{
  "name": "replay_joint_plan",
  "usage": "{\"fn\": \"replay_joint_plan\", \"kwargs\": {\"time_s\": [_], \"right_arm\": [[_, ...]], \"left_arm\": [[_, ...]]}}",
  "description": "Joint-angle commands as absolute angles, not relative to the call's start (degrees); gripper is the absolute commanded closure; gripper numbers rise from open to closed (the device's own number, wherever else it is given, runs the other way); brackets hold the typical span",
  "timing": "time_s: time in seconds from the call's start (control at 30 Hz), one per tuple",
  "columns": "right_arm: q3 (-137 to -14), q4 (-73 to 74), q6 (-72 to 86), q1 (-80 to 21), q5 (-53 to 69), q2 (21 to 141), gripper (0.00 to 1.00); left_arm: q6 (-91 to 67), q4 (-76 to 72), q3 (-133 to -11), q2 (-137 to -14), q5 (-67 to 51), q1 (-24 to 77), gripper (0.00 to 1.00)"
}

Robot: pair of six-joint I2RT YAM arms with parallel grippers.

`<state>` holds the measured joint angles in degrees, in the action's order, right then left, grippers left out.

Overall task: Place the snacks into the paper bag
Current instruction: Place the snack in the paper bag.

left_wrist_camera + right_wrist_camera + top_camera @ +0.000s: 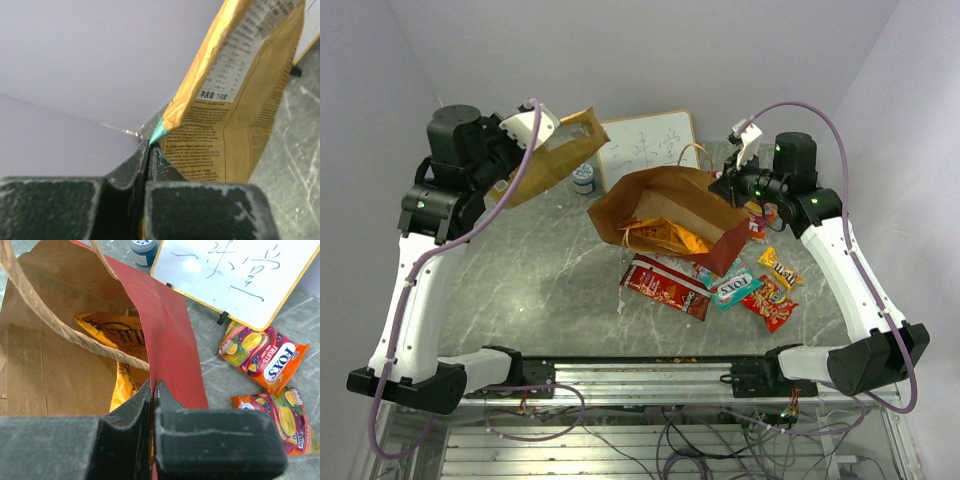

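**TOP VIEW.** Ref. landmark: large paper bag, red outside, brown kraft inside, lying open mid-tabletop.
- Left tool: raised, left of the paper bag and well apart from it, clamped on a tall gold foil pouch.
- Right tool: at the bag's right rim.
- Loose pkts on the near-right side of the bag: long red chip bag, teal packet, yellow packet, orange-red packet.
- Behind the bag: whiteboard and small blue-lidded jar.

**LEFT WRIST.** Left tool is closed flat on the gold foil pouch at one corner seam. The teal corner tip shows just past the fingertips, and the pouch body leans away, tilted.
- Handling (judgement): light, thin, slick foil. A corner hold lets it swing and may slip.
- The flat sealed seam is the best grip zone. The puffed body would likely crush its contents.

**RIGHT WRIST.** Right tool is pinched shut on the red side wall of the paper bag at the mouth edge. A yellow foil packet lies inside. Two orange fruit-candy packets lie right of the bag.
- Handling (judgement): the paper wall is stiff enough to prop the mouth open but creases and tears if pulled hard.
- Hold the wall edge, not the twisted handles.
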<state>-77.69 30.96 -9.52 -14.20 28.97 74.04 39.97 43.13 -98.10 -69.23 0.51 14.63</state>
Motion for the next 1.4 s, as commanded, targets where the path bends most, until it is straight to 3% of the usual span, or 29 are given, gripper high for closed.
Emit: {"fn": "replay_joint_plan", "kwargs": {"time_s": [0.0,0.3,0.5,1.37], "right_arm": [[-80.0,29.2,-10.0,-13.8,29.7,74.3,1.00],[-81.4,30.5,-10.2,-13.8,31.0,76.0,1.00],[-81.9,31.4,-10.8,-13.8,33.5,76.2,1.00],[-83.5,33.8,-11.5,-13.7,33.5,77.3,1.00]], "left_arm": [[36.5,43.6,-104.4,-68.8,-9.4,14.8,0.93],[35.6,47.6,-112.0,-70.7,-29.7,14.9,0.93],[32.8,46.6,-115.5,-73.7,-34.8,16.9,0.93],[39.1,46.4,-113.4,-82.8,-4.8,47.1,0.93]]}}
